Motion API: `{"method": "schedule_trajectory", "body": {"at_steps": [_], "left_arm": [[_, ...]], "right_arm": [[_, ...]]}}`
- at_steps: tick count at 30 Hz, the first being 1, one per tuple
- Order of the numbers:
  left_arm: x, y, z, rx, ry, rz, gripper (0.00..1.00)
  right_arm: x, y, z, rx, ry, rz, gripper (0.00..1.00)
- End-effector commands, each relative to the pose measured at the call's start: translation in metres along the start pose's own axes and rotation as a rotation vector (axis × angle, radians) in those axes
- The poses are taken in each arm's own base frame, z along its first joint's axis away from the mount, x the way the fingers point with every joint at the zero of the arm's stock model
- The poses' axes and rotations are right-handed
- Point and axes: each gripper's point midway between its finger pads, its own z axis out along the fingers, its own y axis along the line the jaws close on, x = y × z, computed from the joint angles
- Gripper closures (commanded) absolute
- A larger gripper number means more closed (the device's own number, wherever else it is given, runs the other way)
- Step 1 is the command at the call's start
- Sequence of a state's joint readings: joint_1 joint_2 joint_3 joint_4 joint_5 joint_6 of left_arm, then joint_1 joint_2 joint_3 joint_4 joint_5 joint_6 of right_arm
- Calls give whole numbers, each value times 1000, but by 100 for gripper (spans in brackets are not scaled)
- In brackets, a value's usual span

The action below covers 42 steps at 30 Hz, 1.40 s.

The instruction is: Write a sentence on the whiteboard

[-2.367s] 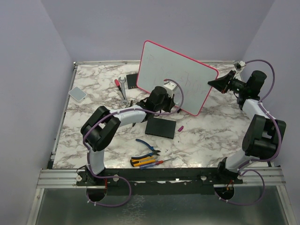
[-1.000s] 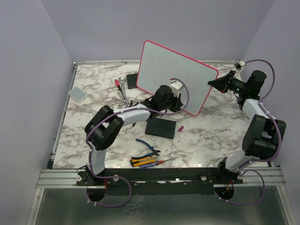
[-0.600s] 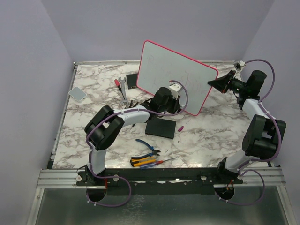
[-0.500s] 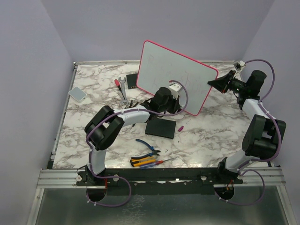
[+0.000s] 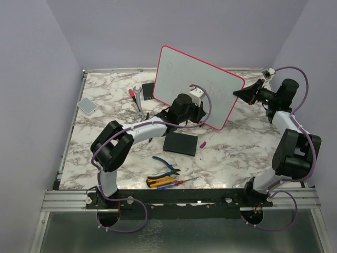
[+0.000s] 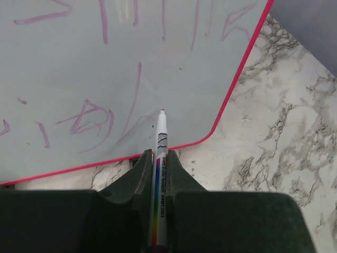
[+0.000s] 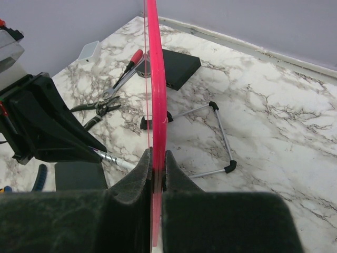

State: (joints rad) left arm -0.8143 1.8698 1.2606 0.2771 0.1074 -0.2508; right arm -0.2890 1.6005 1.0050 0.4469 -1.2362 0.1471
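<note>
Table (image 5: 237, 150), white marble pattern. Toward left edge: grey square pad (image 5: 87, 105); toward far edge: wrench (image 5: 138, 103), whiteboard (image 5: 179, 74) upright. Centre: black slab (image 5: 180, 143), purple cap (image 5: 202, 143) just beside; toward near edge: blue-handled pliers (image 5: 167, 165), yellow-handled tools (image 5: 158, 182).

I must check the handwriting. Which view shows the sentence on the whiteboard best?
The left wrist view: the sentence appears as large, clear pink strokes. The top external view shows it only faintly; the right wrist view sees just the whiteboard edge-on.

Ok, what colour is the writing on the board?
Pinkish-purple; the lettering on the whiteboard shows best in the left wrist view.
</note>
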Motion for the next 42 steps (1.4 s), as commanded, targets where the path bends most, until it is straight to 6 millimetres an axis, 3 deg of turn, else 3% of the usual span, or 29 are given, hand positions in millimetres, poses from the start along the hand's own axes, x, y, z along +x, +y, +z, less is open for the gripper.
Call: {"method": "schedule_trajectory", "body": {"at_steps": [1,25,42], "left_arm": [[-35,-16,0,41,-80,-2,100],[-18,-9,24,24,-48,-6,100],[-17,-26,39,59,-57,-19,100]], "right_arm": [[23,0,6,-5,43,38,99],[23,0,6,-6,42,38,99],[23,0,7,-6,42,37,99]]}}
